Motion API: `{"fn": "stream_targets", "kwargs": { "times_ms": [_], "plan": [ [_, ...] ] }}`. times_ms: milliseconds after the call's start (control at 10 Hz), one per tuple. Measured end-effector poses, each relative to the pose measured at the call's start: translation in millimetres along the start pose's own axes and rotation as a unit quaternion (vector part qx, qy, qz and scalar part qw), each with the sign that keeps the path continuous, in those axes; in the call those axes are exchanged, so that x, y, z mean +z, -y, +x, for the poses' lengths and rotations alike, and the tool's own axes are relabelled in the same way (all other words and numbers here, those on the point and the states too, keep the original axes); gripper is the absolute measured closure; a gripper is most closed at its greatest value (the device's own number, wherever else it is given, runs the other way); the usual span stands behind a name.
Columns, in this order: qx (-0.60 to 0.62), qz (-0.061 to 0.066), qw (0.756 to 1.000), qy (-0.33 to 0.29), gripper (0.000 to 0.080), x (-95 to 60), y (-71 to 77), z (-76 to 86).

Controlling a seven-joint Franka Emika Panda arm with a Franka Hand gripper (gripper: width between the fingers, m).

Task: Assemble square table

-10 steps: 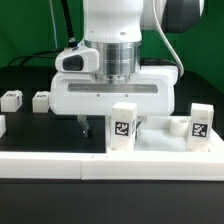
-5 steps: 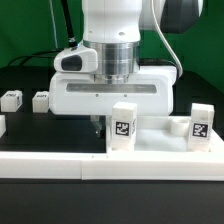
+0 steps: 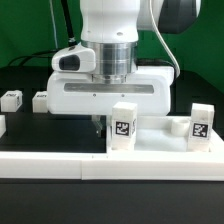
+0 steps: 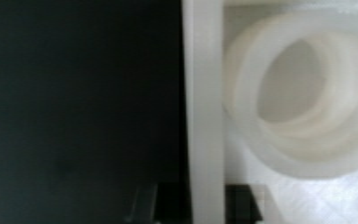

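Note:
The square table's white slab (image 3: 160, 145) lies flat at the exterior view's lower right. In the wrist view its edge (image 4: 202, 100) runs straight between my two dark fingertips (image 4: 243, 206), with a round corner socket (image 4: 300, 100) just beside it. My gripper (image 3: 97, 122) (image 4: 197, 205) hangs straight down over the slab's left edge and is shut on it. Two white tagged legs (image 3: 122, 128) (image 3: 199, 122) stand upright at the slab; whether they are fixed in it I cannot tell. Two more legs (image 3: 10, 98) (image 3: 40, 98) lie on the black table at the left.
A long low white border wall (image 3: 50, 168) runs along the front of the black table. A round white corner socket of the slab sits between the two upright legs. A green backdrop stands behind the arm.
The fingers stood wide apart a second ago; they have since closed together onto the slab's edge. The arm itself has barely moved.

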State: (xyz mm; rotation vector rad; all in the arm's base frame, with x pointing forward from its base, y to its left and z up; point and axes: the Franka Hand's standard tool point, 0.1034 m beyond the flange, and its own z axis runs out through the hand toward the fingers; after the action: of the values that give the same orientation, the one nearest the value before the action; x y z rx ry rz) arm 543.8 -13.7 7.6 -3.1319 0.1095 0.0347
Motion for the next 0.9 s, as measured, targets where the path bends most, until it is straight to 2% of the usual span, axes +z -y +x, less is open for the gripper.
{"fn": "stream_targets", "kwargs": {
  "times_ms": [600,900],
  "plan": [
    [-0.018,0.000,1.000,-0.001,0.0739,-0.2,-2.2,0.3],
    [-0.127,-0.004,0.992,-0.012,0.0739,0.1,-26.4,0.1]
  ]
}}
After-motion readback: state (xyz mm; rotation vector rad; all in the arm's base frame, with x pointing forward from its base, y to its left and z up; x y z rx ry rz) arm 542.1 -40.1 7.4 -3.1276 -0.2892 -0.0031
